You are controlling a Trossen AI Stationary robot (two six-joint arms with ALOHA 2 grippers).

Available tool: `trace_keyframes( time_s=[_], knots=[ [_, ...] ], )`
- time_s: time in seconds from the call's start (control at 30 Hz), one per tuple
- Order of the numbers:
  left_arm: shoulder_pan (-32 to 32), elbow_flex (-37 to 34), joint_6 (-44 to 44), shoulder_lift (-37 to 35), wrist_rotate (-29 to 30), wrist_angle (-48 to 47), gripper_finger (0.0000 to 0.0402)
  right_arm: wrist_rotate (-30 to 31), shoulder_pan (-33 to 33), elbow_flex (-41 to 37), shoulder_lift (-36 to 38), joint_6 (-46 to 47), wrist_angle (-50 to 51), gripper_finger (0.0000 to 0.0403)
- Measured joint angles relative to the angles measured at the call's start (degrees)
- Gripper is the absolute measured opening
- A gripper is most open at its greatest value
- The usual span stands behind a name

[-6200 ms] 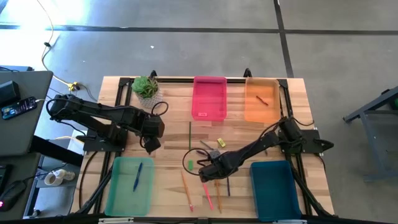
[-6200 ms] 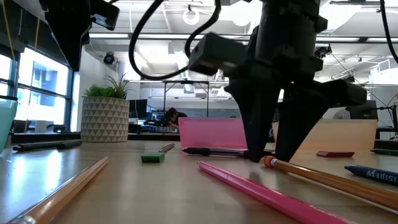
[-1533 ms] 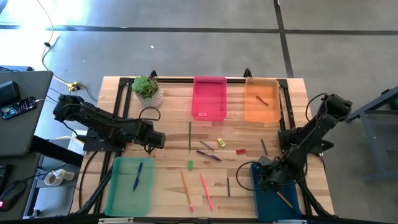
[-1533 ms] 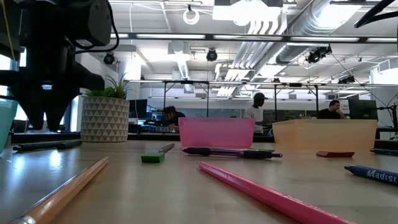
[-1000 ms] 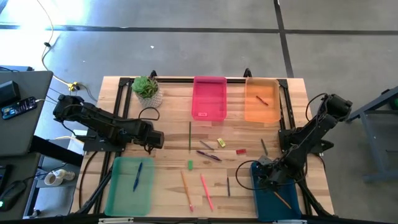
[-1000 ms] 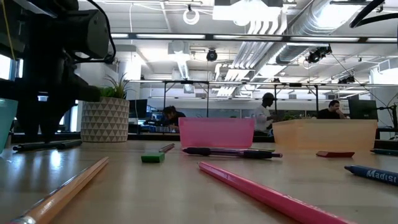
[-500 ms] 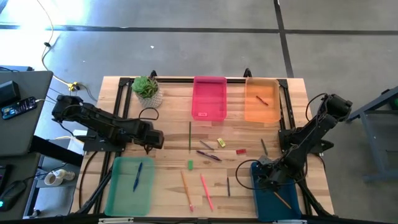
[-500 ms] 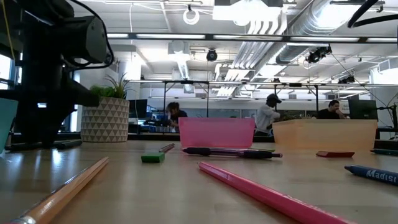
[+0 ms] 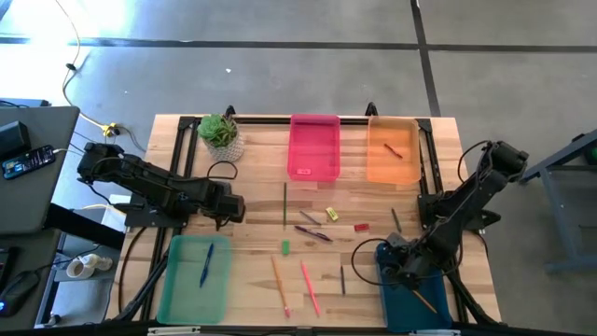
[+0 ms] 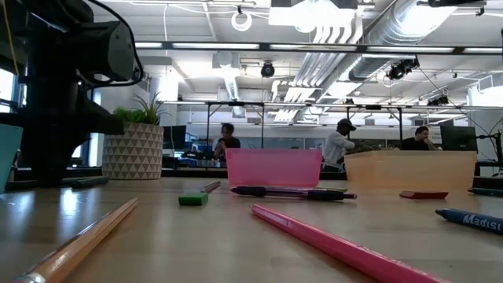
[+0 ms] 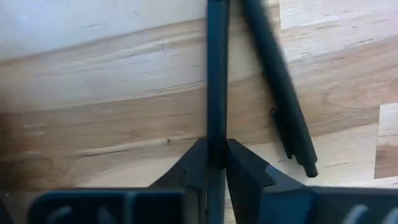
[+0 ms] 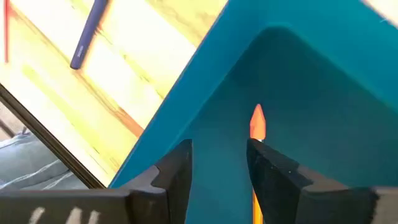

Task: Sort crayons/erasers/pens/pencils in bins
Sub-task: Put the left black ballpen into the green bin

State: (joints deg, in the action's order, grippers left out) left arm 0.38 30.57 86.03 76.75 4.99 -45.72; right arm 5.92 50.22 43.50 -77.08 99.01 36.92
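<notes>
My left gripper (image 11: 216, 165) stands low at the table's left, beyond the light green bin (image 9: 194, 277), shut on a black pen (image 11: 216, 74). A second black pen (image 11: 278, 93) lies beside it on the wood. My right gripper (image 12: 219, 162) hovers open over the dark teal bin (image 9: 415, 285), where an orange pencil (image 12: 257, 121) lies. The light green bin holds a blue pen (image 9: 206, 264). Loose pencils (image 9: 309, 285), pens (image 9: 312, 231), erasers (image 9: 285, 247) and a dark crayon (image 9: 341, 278) lie mid-table. My left gripper pinches the black pen's shaft (image 11: 216, 146) between its two fingers, which come from above, point down and lie across it. Beyond the fingers the pen runs along the wooden table top; whether it is raised off the wood cannot be told.
The pink bin (image 9: 314, 147) and the orange bin (image 9: 392, 149) stand at the far edge, with a potted plant (image 9: 219, 131) at the far left. In the low view, a pink pencil (image 10: 338, 244) and an orange pencil (image 10: 78, 240) lie near the camera. People stand in the room behind.
My left gripper has come down to the table top onto the black pens at the left.
</notes>
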Motion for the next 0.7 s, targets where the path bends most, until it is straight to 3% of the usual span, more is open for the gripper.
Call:
trace_keyframes(
  time_s=[0.1,0.4,0.7],
  knots=[
    [-0.02,0.01,-1.08,-0.03,0.50,-0.22,0.0009,0.08,0.00,1.87,0.00,0.01,2.95,0.0139],
    [0.13,-0.65,-1.09,-3.57,2.67,-2.18,0.0013,3.99,-0.37,5.21,0.00,-0.01,5.01,0.0122],
    [0.16,1.07,-2.64,-13.81,2.58,-6.71,0.0013,5.98,-2.81,9.35,0.02,-2.33,9.95,0.0121]
  ],
)
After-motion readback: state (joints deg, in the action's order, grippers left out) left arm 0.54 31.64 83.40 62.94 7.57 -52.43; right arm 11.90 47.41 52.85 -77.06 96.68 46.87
